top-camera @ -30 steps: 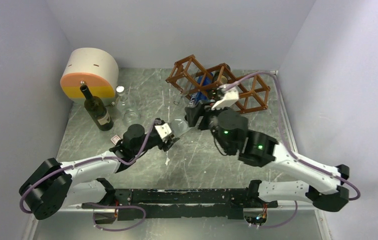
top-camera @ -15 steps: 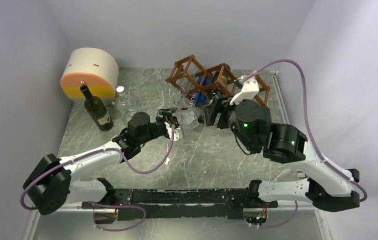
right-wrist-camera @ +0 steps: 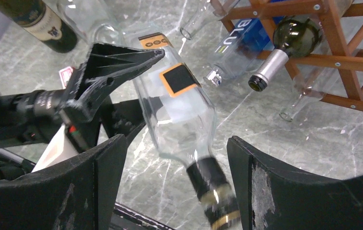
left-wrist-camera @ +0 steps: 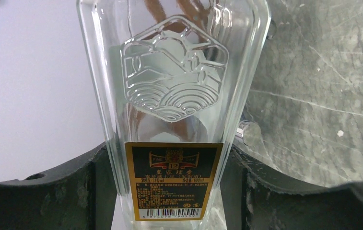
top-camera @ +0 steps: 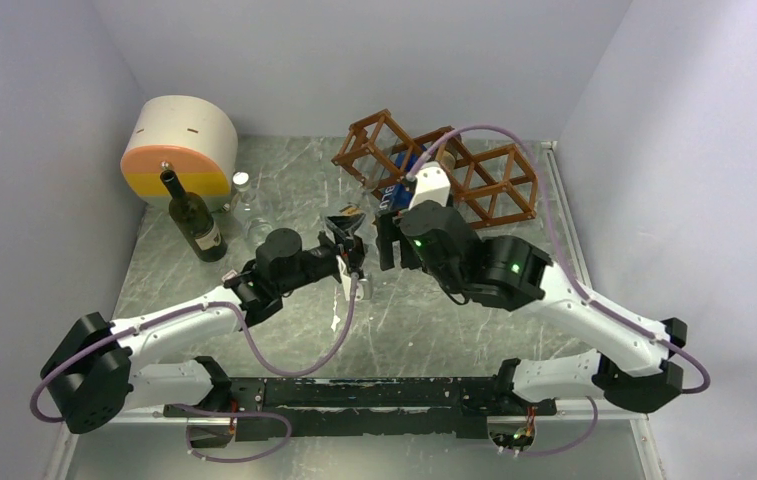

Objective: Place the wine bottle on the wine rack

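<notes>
My left gripper (top-camera: pixel 346 230) is shut on a clear glass wine bottle (left-wrist-camera: pixel 174 72) with a black and gold label, and holds it tilted above the table. The bottle also shows in the right wrist view (right-wrist-camera: pixel 179 110), where its black and gold capped neck lies between my right gripper's (right-wrist-camera: pixel 174 143) open fingers without touching them. The right gripper (top-camera: pixel 386 242) sits right beside the left one. The reddish-brown wine rack (top-camera: pixel 474 175) stands behind them at the back and holds a blue bottle (right-wrist-camera: pixel 237 43) and a dark bottle (right-wrist-camera: pixel 289 38).
A dark wine bottle (top-camera: pixel 194 220) stands at the left, in front of a round cream and orange box (top-camera: pixel 179 150). A small clear bottle (top-camera: pixel 244 195) stands beside it. The walls close in on three sides.
The left gripper lifted the clear bottle and still grips its body. The right arm swung right, then back left, and its fingers now stand open around the neck.
</notes>
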Robot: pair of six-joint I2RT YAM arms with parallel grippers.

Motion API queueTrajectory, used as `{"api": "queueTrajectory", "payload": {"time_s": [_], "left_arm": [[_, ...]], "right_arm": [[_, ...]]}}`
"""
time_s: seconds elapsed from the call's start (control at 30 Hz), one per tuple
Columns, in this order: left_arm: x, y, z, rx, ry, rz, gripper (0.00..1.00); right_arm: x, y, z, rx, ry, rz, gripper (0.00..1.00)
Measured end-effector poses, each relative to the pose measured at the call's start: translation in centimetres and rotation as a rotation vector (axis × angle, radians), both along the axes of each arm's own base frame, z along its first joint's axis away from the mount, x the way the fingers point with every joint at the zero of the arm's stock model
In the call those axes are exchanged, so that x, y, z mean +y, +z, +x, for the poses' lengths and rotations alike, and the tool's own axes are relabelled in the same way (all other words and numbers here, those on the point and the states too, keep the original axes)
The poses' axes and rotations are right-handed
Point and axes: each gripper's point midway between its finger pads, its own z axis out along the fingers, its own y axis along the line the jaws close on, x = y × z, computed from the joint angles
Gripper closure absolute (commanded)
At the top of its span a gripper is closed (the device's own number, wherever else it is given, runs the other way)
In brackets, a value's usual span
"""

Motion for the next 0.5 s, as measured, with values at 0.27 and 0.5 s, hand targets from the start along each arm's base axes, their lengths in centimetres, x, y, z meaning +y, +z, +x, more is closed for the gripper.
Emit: {"api": "queueTrajectory", "payload": {"time_s": [0.27, 0.5], "left_arm": [[-0.4, 1.1, -1.4, -0.092, -0.043, 0.016, 0.93], [-0.2, -0.1, -1.5, -0.097, -0.042, 0.065, 0.93]], "right_arm": [[0.9, -4.1, 2.2, 0.13, 0.03, -0.032, 0.2], [1.3, -5.8, 2.1, 0.196, 0.101, -0.031, 0.22]]}}
